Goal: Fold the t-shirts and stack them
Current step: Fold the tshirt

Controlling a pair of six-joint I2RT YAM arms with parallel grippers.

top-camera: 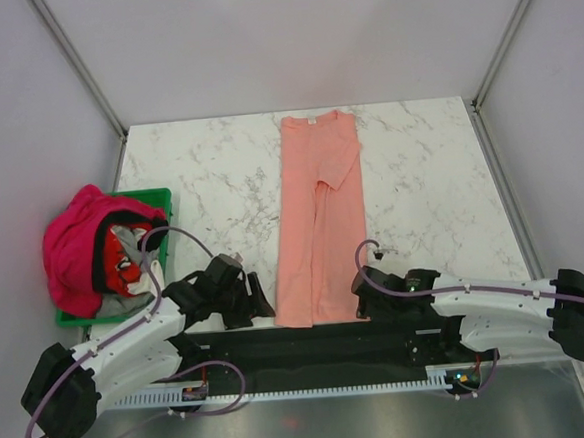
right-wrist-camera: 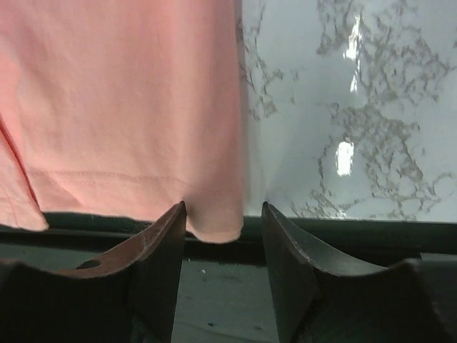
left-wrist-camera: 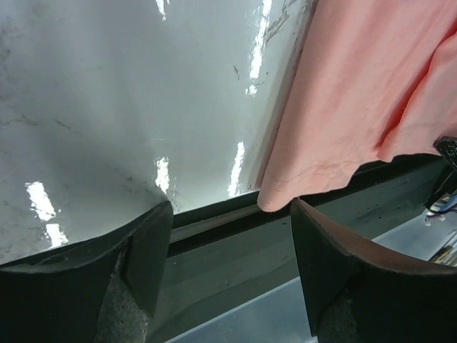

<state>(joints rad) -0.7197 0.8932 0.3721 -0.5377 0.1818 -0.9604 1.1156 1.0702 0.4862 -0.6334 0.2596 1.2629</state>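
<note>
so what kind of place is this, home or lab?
Likely a lab robot cell: plain white panels in metal framing, a marble-pattern table with the left arm and right arm bolted at its near edge, a salmon-pink t-shirt laid flat.

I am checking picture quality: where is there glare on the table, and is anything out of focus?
Left wrist: white glare streaks on the table, near fingers slightly soft. Right wrist: two glare patches on the table, shirt hem sharp. Top external: even light, no strong glare.
</note>
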